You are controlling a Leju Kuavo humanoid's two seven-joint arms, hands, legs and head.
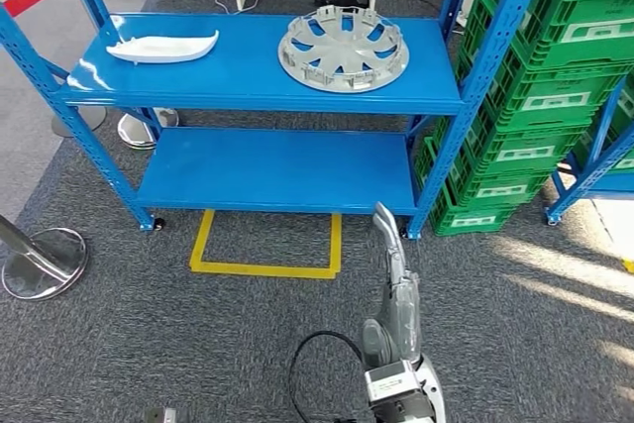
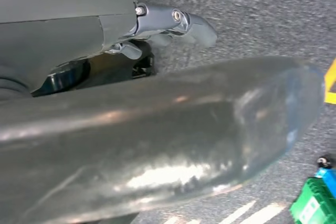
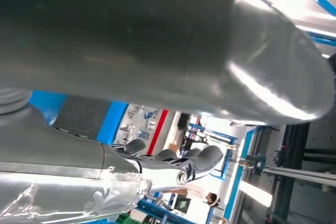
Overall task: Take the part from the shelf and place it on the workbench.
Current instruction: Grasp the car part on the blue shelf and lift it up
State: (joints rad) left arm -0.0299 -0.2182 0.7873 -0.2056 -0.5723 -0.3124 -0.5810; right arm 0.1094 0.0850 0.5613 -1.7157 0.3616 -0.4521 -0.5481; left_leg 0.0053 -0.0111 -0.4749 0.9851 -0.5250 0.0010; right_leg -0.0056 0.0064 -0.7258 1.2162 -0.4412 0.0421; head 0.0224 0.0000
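The wheel cover [image 1: 344,48] lies flat on the shelf's [image 1: 247,96] top level, untouched. The right hand [image 1: 394,274] reaches up toward it — fingers [image 3: 190,161] apart, empty. The left hand's [image 2: 158,24] fingers hang loose, holding nothing.

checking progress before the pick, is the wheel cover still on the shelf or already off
On the shelf: the wheel cover lies flat on the top blue shelf, right of the white part, with no hand touching it.
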